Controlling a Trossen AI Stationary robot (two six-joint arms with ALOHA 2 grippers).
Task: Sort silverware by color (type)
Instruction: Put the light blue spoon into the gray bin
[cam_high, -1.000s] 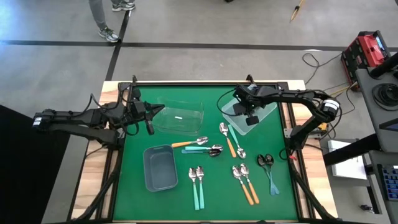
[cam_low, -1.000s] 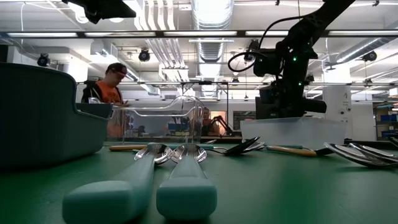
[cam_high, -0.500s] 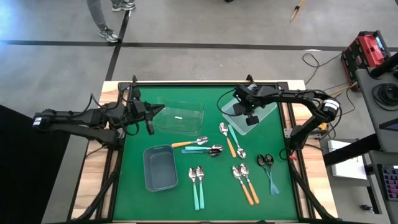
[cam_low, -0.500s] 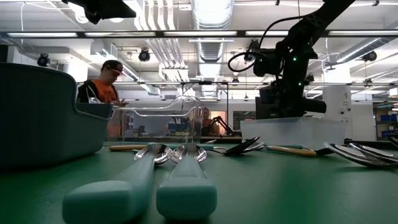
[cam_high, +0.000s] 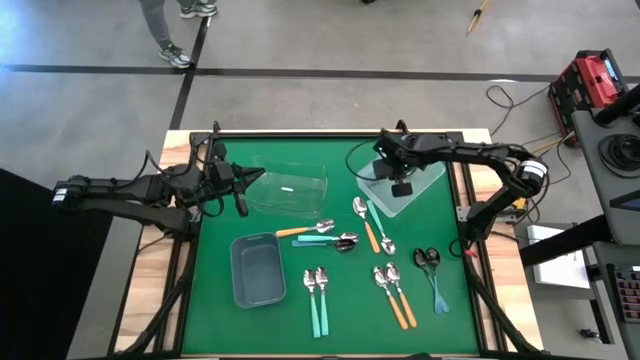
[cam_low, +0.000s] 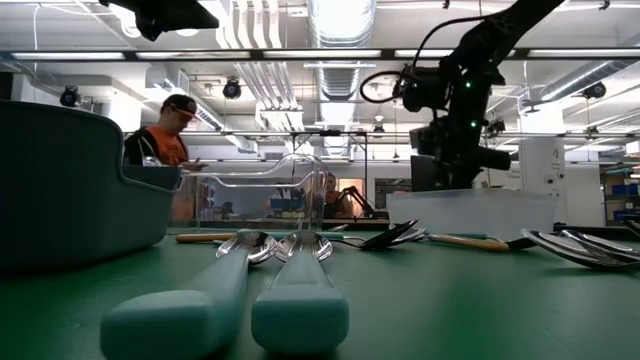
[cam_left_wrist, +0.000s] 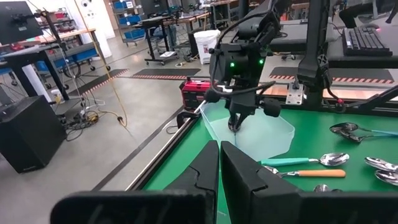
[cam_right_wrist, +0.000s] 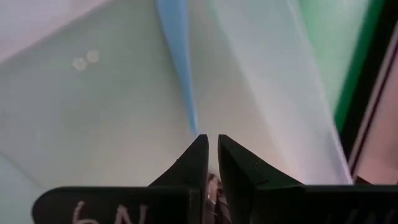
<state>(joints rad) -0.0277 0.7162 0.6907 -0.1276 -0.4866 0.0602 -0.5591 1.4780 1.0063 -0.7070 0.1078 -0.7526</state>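
Slight shift of the right gripper (cam_high: 399, 187) since a second ago, sliding a touch toward table centre yet staying over the pale bin (cam_high: 432, 178) at the far right of the mat. From above: left gripper (cam_high: 240, 204) parked beside the clear bin (cam_high: 290, 190), waiting; grey bin (cam_high: 257, 272) near the front. Loose silverware (cam_high: 325, 240) spread across the green mat between the bins: orange and teal handles mid-table, a teal pair (cam_high: 317, 298) and an orange pair (cam_high: 397, 298) up front, a darker blue pair (cam_high: 436, 278) to the right. At table height: right gripper (cam_low: 445, 180) hanging just above the pale bin (cam_low: 480, 212), teal pair (cam_low: 240, 300) huge in the foreground. Past the left wrist: left gripper (cam_left_wrist: 219, 144) with fingers pressed together on nothing, looking across at the right gripper (cam_left_wrist: 235, 126) over the pale bin (cam_left_wrist: 267, 134). Past the right wrist: right gripper (cam_right_wrist: 211, 138) with jaws nearly together, seemingly pinching the thin end of a light blue handle (cam_right_wrist: 180, 62) that runs out over the pale bin (cam_right_wrist: 93, 112). Judged step: delivery of a blue spoon into its bin. Next move, by the look of it: spreading the jaws to drop it, then clearing the bin wall and heading for another spoon on the mat.
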